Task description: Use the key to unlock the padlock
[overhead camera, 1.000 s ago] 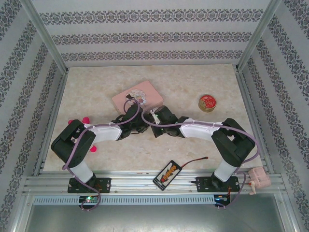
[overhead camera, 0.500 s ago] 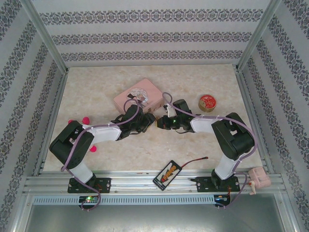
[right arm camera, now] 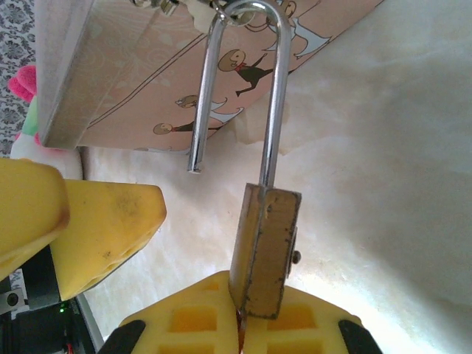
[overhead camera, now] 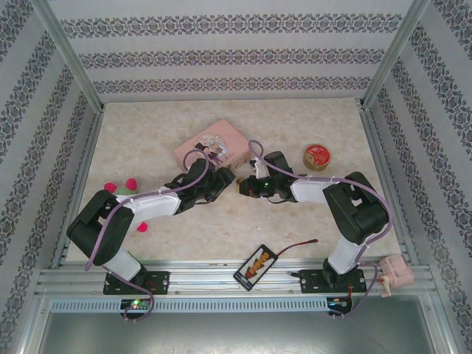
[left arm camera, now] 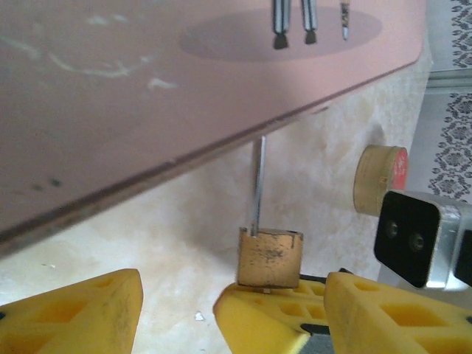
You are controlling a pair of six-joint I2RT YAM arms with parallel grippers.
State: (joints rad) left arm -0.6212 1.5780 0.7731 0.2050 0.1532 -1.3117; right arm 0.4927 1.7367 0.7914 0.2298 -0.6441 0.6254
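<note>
The brass padlock (right arm camera: 265, 247) hangs by its silvery shackle (right arm camera: 274, 110) from the latch of the pink tin (overhead camera: 214, 144). One shackle leg (right arm camera: 199, 110) is out of the body and hangs free. My right gripper (right arm camera: 240, 324) sits right under the padlock body. Its yellow fingers are shut on the key, of which I see just a thin sliver (right arm camera: 240, 318) between the pads. In the left wrist view the padlock (left arm camera: 269, 258) stands between my left gripper's (left arm camera: 232, 310) open yellow fingers (left arm camera: 66, 313), untouched by them. In the top view, left gripper (overhead camera: 220, 181) and right gripper (overhead camera: 242, 187) meet in front of the tin.
A round red-lidded tin (overhead camera: 318, 156) stands right of the grippers, also seen as the tin (left arm camera: 380, 177) in the left wrist view. Pink and green soft balls (overhead camera: 122, 186) lie at the left. A printed card with a red cable (overhead camera: 256, 267) lies near the front edge.
The right gripper turned under the padlock. The left arm's elbow moved out to the left while its gripper opened wider.
</note>
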